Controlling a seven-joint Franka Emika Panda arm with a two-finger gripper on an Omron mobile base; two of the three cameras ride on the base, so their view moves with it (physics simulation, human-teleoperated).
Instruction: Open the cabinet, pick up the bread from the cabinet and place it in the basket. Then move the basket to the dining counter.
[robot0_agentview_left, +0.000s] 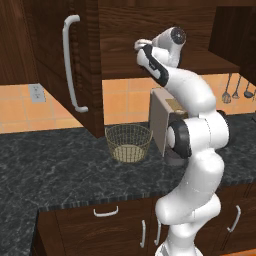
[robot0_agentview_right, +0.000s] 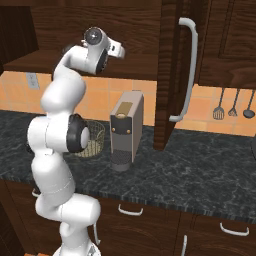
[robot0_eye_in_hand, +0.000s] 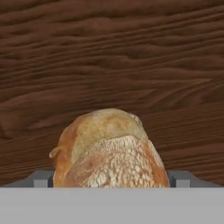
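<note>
We are viewing the bread, a light, crusty, crushable loaf, sitting between our fingers. Whether they are pinching its flanks, the best hold, we cannot tell.

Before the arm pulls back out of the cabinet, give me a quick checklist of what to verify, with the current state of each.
1. Cabinet door open: ok, both doors swung wide.
2. Bread lined up with the tool: ok, it sits centred between the two grey finger parts in the hand view.
3. Tool shut on the bread: cannot tell, the fingertips are hidden.
4. Basket ready to receive: ok, upright on the black counter, nothing in it.
5. Path down to the basket: not ok, a coffee machine stands close beside it.
</note>
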